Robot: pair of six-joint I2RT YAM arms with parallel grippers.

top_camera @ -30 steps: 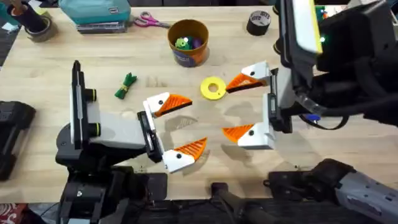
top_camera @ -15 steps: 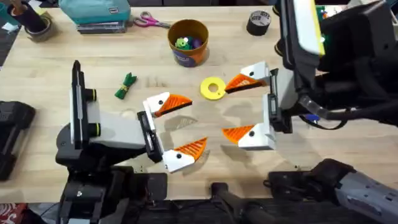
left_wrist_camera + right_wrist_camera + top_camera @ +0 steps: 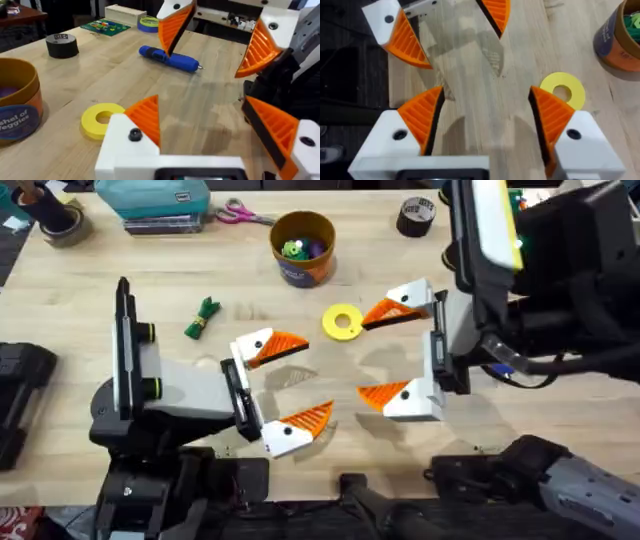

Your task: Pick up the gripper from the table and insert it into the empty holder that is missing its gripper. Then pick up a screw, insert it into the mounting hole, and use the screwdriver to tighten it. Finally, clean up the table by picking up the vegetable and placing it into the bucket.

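Observation:
The dark-green vegetable [image 3: 203, 318] lies on the table to the left of my left gripper [image 3: 282, 385]. That gripper is open with nothing between its orange-tipped white fingers. At the far middle stands the orange bucket [image 3: 302, 248], also in the left wrist view [image 3: 15, 107], with small toys inside. My right gripper [image 3: 392, 350] is open and empty, facing the left one. The blue screwdriver [image 3: 170, 57] lies on the table beyond the right gripper. No gripper finger lies loose: all four are in their holders, with screws in them.
A flat yellow disc [image 3: 343, 321] lies between the bucket and the grippers. Scissors [image 3: 240, 213], a teal box [image 3: 155, 200] and a black tape roll [image 3: 415, 216] sit along the far edge. Bare wood lies between the two grippers.

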